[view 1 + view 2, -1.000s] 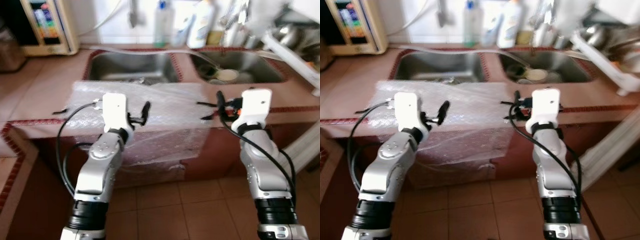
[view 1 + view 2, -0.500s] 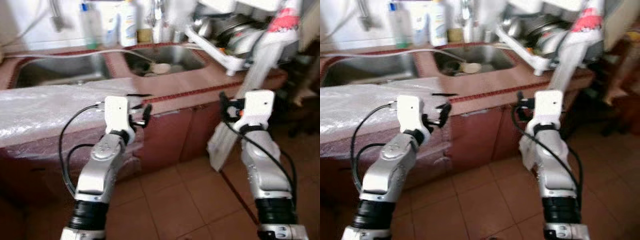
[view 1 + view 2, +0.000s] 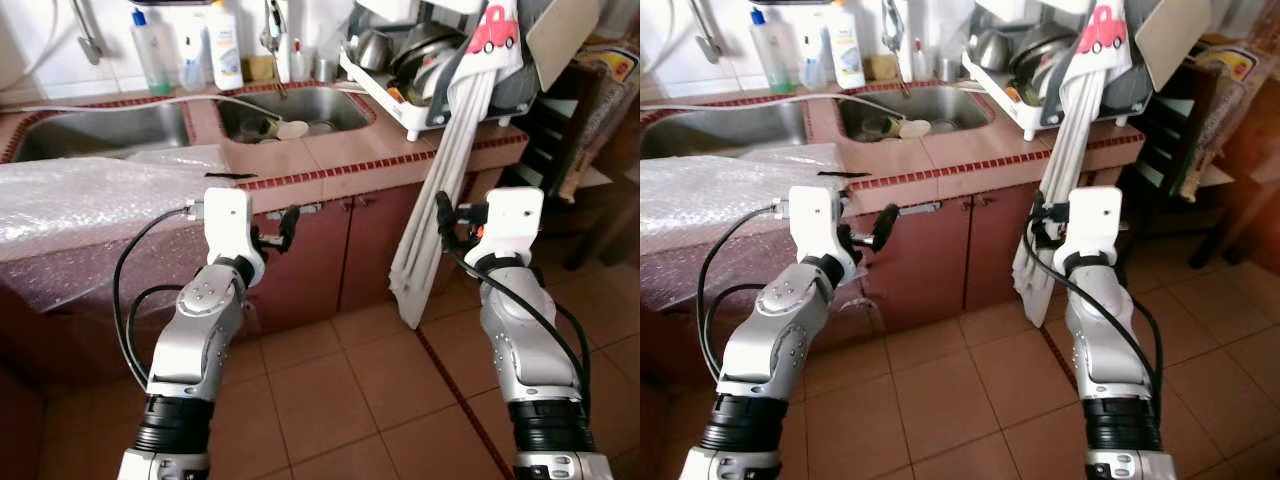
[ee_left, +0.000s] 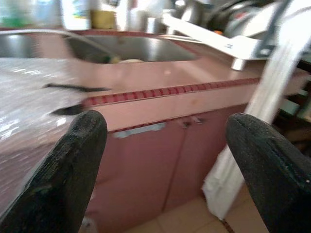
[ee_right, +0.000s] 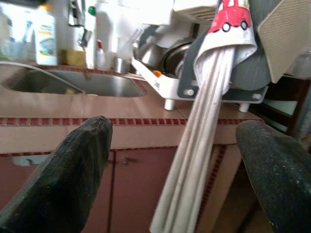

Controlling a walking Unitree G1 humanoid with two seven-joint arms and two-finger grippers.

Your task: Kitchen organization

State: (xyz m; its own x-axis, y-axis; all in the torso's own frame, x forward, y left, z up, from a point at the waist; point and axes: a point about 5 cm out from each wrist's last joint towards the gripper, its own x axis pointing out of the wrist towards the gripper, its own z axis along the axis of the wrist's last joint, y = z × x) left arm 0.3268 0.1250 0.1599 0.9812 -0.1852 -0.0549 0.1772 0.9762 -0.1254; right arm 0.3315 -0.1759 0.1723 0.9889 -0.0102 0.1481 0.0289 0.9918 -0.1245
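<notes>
While both end effectors spread empty: L [image 4: 165, 165] nr counter [image 3: 330, 150], R [image 5: 175, 165] nr towel [image 3: 440, 190].

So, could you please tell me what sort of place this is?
A home kitchen, most likely: a double steel sink set in a tiled counter, detergent bottles behind it, and a loaded dish rack.

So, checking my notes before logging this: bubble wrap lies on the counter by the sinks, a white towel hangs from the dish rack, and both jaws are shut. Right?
Not quite: both grippers, left and right, have their jaws open, as each wrist view shows. The bubble wrap on the counter and the towel hanging from the dish rack are right.
</notes>
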